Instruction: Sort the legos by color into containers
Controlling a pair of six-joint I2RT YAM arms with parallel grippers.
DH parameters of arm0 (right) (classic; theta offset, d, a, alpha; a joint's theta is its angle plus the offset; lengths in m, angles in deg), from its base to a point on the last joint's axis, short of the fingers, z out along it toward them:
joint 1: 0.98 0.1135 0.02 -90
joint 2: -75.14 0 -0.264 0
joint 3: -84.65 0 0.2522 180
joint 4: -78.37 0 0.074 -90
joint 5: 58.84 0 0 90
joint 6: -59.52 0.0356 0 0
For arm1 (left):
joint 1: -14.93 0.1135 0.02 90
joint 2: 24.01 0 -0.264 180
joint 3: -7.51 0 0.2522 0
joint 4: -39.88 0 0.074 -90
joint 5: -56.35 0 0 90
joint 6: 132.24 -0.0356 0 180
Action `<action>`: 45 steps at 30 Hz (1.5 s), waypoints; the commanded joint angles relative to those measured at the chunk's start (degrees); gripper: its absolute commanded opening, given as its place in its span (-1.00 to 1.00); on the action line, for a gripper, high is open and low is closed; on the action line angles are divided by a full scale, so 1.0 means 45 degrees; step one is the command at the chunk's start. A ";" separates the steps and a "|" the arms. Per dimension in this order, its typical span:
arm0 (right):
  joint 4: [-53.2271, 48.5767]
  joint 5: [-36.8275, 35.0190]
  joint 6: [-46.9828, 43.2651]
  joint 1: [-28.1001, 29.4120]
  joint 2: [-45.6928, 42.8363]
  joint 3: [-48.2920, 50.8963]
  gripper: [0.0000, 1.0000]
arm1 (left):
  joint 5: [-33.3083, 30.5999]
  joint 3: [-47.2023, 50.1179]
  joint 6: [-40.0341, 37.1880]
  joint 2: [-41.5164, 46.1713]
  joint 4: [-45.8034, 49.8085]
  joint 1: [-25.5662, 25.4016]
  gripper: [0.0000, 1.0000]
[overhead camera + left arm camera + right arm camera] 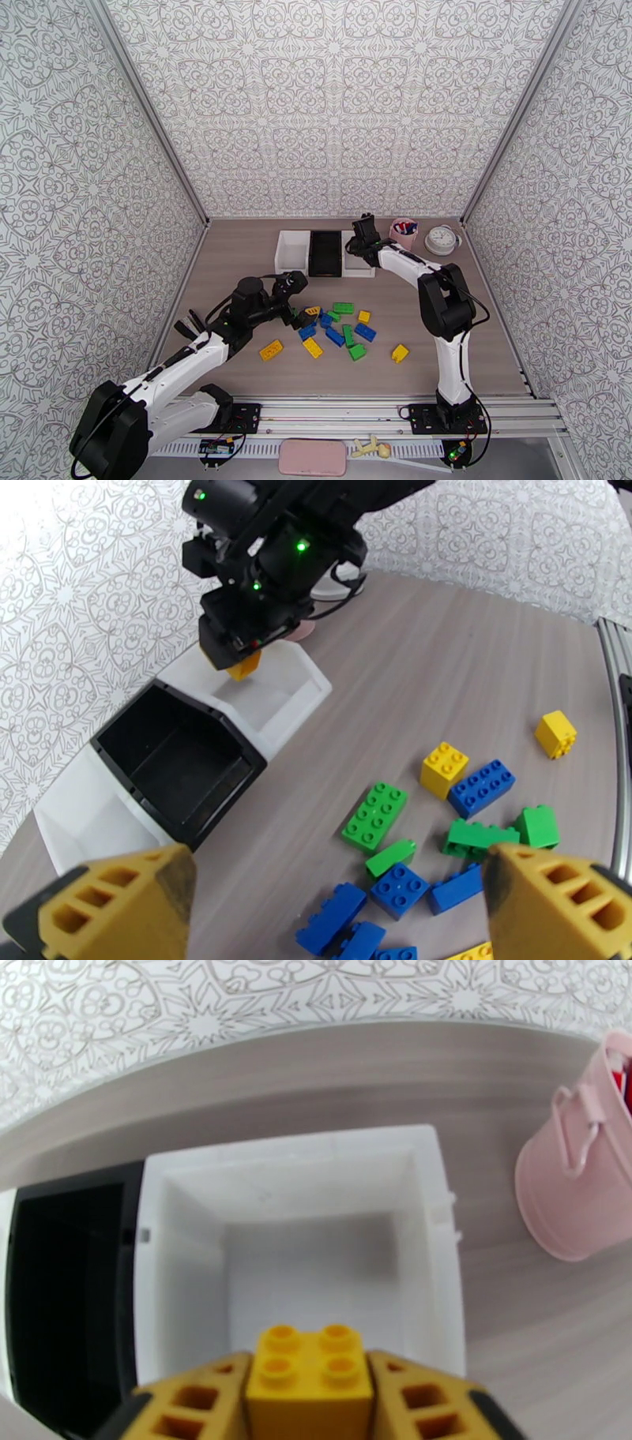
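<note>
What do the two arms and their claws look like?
The left arm and right arm have white links, black joints, black cables. The left claw and right claw have ochre-yellow fingers with rectangular holes. Green lights glow at the right wrist.

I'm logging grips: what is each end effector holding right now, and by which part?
The right end effector grips a yellow lego by two opposite side faces, above a white bin. The left end effector holds nothing.

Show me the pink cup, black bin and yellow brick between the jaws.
pink cup (575, 1189): right wrist view, side wall.
black bin (183, 766): left wrist view, bare floor.
yellow brick (310, 1355): right wrist view, studded top.
</note>
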 commanded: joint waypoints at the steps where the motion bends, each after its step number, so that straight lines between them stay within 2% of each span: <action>1: 0.0510 -0.0079 -0.0432 -0.0080 -0.0797 0.0218 0.16 | -0.0551 -0.0113 -0.0287 0.0098 0.0374 0.0095 0.99; 4: 0.1577 0.0219 -0.1024 -0.0090 -0.1731 0.1360 0.34 | -0.1592 -0.0113 0.0120 0.0166 0.0457 0.0034 0.99; 9: 0.3664 0.1618 -0.2699 -0.0085 -0.3605 0.3763 0.63 | -0.4515 -0.0303 0.1610 0.0631 0.1113 -0.0298 0.99; 15: 0.5071 0.4183 -0.4908 -0.0043 -0.5785 0.6043 0.89 | -0.7448 -0.1823 0.4723 0.0285 0.4613 -0.0081 0.99; 18: 0.4885 0.5360 -0.5882 -0.0023 -0.6714 0.6555 0.99 | -0.7546 -0.2667 0.5661 -0.0231 0.6324 0.0323 0.99; 24: 0.4361 0.8254 -0.7878 0.0400 -0.7802 0.7072 0.99 | -0.7208 -0.4220 0.7379 -0.1847 0.8768 0.1307 0.99; 32: 0.3125 1.0753 -0.9404 0.1373 -0.7760 0.6638 0.99 | -0.6733 -0.6108 0.7460 -0.4610 1.1424 0.1824 0.99; 45: 0.2407 1.1470 -0.9752 0.1736 -0.7071 0.6093 0.99 | -0.6477 -0.6959 0.8417 -0.7348 1.2416 0.1821 0.66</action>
